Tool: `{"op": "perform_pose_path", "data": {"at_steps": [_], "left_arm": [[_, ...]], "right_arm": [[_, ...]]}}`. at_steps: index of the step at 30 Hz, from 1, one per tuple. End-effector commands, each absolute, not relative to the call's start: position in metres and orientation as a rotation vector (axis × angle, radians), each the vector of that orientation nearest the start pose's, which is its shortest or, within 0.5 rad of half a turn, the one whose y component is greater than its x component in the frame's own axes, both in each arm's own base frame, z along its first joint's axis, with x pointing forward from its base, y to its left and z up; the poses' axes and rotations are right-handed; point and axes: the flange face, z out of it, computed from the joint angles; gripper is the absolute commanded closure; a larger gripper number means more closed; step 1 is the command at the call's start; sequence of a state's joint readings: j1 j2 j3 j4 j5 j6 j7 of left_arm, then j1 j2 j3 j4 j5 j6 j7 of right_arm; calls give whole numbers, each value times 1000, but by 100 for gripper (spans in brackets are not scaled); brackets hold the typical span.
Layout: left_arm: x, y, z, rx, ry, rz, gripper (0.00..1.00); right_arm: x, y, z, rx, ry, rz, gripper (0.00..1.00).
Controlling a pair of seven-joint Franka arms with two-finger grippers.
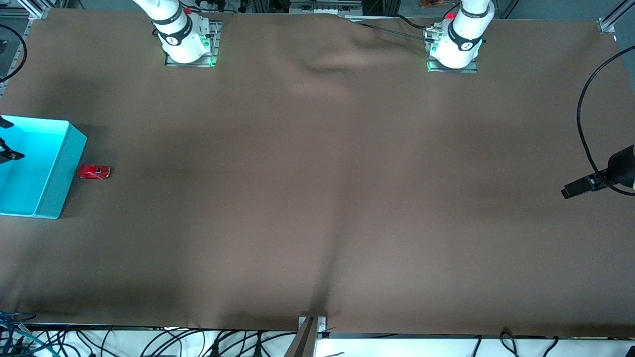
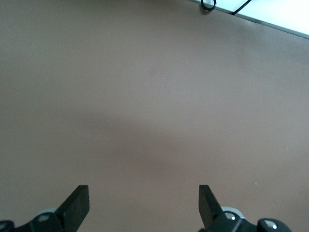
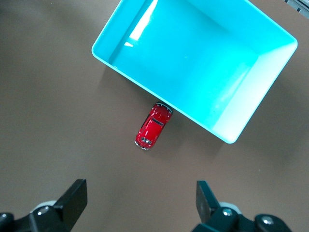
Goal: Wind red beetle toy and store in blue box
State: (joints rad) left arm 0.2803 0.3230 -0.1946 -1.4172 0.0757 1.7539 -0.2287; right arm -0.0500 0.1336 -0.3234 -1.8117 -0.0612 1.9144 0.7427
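Observation:
The red beetle toy (image 1: 93,171) (image 3: 153,126) stands on its wheels on the brown cloth, one end close against the outside wall of the blue box (image 1: 51,174) (image 3: 114,67). The box is open-topped and nothing lies in it. It stands at the right arm's end of the table. My right gripper (image 3: 141,189) hangs high over the cloth beside the toy and box, open, with nothing between its fingers. Two dark fingertips (image 1: 14,155) of it show over the box in the front view. My left gripper (image 2: 144,194) is open over bare cloth at the left arm's end.
Brown cloth (image 1: 317,198) covers the whole table, with a wrinkle (image 1: 322,64) between the two arm bases. Cables (image 1: 149,342) hang along the table's edge nearest the front camera. A black cable loop (image 1: 585,124) lies at the left arm's end.

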Motion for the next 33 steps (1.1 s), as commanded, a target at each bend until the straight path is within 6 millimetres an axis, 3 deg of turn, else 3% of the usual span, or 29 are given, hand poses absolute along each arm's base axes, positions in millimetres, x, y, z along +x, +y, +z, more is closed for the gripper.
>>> {"op": "perform_pose_path", "data": {"at_steps": [1, 9, 33], "left_arm": [[652, 82, 523, -3106, -452, -24, 0], [652, 82, 523, -3113, -390, -24, 0], [652, 77, 518, -3133, -250, -7, 0]], "right_arm": [[545, -211, 445, -2733, 1713, -1, 0], [543, -213, 418, -2623, 1746, 75, 0], [551, -225, 330, -2660, 1810, 238, 0]]}}
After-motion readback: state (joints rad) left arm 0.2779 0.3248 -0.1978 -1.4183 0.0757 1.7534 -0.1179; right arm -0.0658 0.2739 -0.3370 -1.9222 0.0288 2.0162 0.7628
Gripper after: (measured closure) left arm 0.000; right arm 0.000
